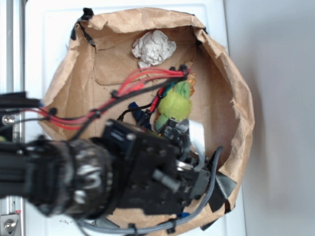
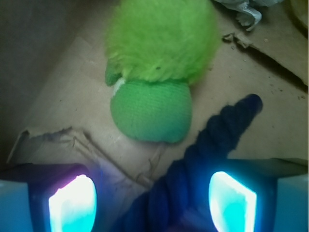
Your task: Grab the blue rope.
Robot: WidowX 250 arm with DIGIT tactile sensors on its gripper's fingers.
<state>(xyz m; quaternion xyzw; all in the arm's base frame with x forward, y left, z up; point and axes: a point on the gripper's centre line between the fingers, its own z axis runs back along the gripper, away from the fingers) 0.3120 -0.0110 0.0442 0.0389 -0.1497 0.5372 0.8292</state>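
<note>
The claw (image 2: 152, 203) hangs open astride the blue rope (image 2: 217, 140), near the green plush toy (image 2: 154, 63); closing comes next.

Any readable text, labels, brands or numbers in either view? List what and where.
None readable in either view.
Green plush toy: no tag or lettering shows.
Blue rope: plain, no label.
Brown paper bag: no print visible.
Crumpled white paper: blank as far as can be told.
Robot arm: blurred; any markings are illegible.
Gripper: glowing pads, no markings.
</note>
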